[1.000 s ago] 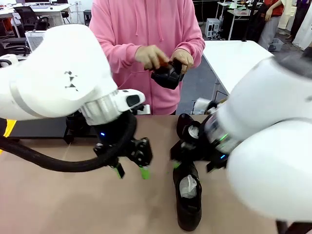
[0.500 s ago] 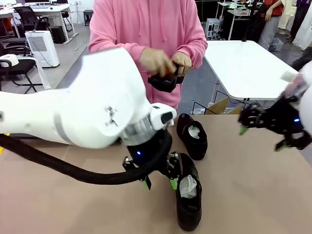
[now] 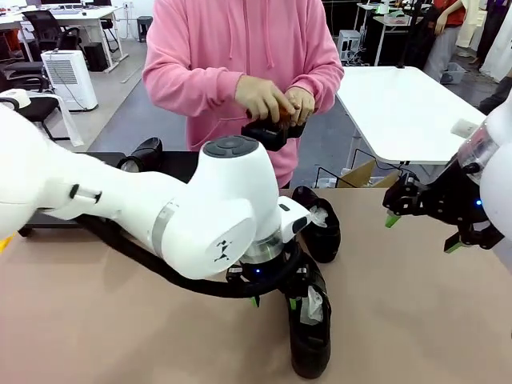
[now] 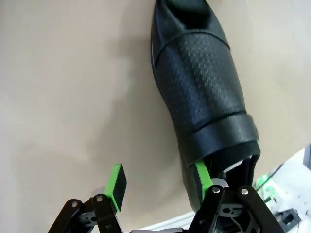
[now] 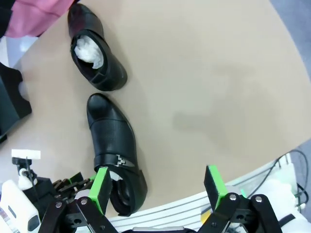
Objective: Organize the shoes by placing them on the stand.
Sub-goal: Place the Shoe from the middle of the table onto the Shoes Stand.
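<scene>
Two glossy black shoes lie on the tan table: a near shoe (image 3: 310, 324) (image 4: 204, 97) (image 5: 116, 145) and a far shoe (image 3: 318, 226) (image 5: 96, 60), both with white paper inside. My left gripper (image 3: 273, 303) (image 4: 159, 179) hangs open low beside the near shoe. One green pad (image 4: 201, 177) sits at the shoe's side by the heel, the other over bare table. My right gripper (image 3: 421, 232) (image 5: 157, 185) is open above the table's right part, holding nothing. Another shoe (image 3: 145, 152) rests on the black stand (image 3: 100, 158) at the back left. The person's hands hold a shoe (image 3: 268, 134).
The person in a pink hoodie (image 3: 240, 56) stands at the far edge, working on the held shoe. My left arm's big white link (image 3: 160, 216) crosses the table's middle and hides part of the stand. Bare table (image 3: 416, 320) lies to the right of the shoes.
My left arm has swung right, bringing its gripper from mid-table to the near shoe's side. My right gripper pulled back from the shoes to the right, then held still.
</scene>
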You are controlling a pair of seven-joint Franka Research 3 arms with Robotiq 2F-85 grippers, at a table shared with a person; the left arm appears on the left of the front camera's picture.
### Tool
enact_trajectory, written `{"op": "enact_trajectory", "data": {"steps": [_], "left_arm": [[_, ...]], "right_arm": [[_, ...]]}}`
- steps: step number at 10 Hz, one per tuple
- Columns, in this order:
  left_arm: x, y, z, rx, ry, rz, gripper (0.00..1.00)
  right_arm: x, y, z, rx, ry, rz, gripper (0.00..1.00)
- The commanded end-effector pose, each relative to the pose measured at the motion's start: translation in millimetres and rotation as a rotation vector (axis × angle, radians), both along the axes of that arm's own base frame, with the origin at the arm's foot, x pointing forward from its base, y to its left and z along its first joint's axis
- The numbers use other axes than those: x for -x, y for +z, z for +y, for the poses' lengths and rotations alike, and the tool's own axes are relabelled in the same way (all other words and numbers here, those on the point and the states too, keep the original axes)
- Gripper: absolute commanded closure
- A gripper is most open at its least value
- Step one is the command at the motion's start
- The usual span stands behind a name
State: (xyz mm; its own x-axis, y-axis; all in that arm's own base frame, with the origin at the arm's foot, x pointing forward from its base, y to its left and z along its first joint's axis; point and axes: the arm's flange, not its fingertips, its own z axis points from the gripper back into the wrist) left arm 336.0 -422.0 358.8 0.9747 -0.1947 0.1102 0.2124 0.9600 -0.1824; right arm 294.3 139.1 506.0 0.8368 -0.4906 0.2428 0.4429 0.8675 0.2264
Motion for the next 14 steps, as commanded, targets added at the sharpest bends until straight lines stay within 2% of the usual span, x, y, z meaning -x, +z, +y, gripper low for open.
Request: {"op": "enact_trajectory", "data": {"steps": [1,4,10,14], "left_arm": [[-7.4,1.9,-22.6,-0.009,0.053,-0.016,0.27],[-1.3,4.9,-23.6,-0.031,0.065,-0.004,0.27],[19.5,33.6,-6.4,-0.003,0.121,-0.029,0.27],[20.1,22.9,-17.4,0.002,0.085,0.004,0.27]], "right_arm": [[-4.5,1.0,-2.3,-0.022,0.011,-0.012,0.0],[-4.5,1.0,-2.3,-0.022,0.011,-0.012,0.0],[-4.5,1.0,-2.3,-0.022,0.011,-0.012,0.0],[-4.5,1.0,-2.3,-0.022,0.011,-0.012,0.0]]}}
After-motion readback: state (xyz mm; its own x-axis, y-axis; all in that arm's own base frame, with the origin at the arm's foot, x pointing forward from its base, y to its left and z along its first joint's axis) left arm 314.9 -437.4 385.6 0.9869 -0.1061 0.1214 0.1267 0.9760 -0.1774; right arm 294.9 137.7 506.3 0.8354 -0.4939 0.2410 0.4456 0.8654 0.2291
